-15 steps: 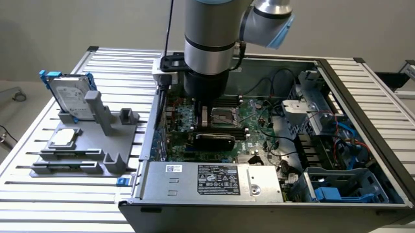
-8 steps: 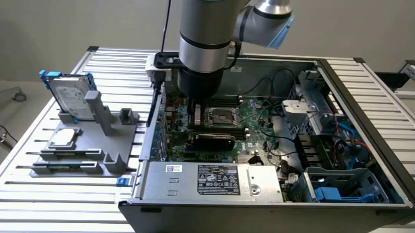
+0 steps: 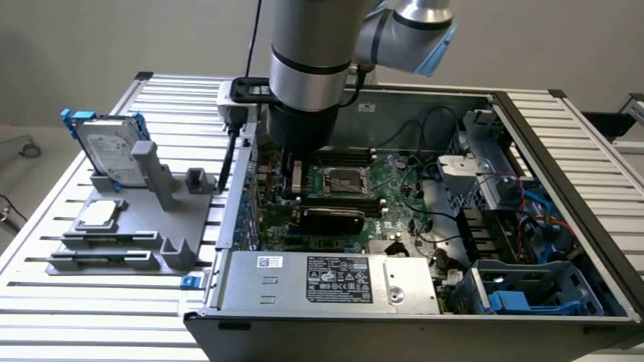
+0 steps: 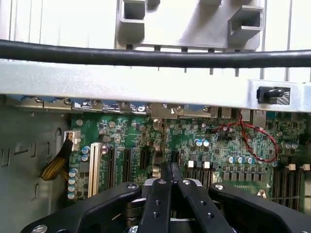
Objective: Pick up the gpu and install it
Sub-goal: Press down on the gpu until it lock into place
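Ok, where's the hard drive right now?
Exterior view's left: the hard drive stands upright in the grey fixture outside the computer case, near the square silver chip.

Inside the computer case (image 3: 403, 343), the arm (image 3: 307, 68), itself cut off by the exterior view's upper edge, covers the motherboard (image 3: 393, 211) beneath it, and the power supply label (image 3: 337, 277) print is too small to read. In the wrist view the gripper (image 4: 170, 167) linkage runs off the edge, and nothing sits between its pressed-together fingertips (image 4: 164, 177)
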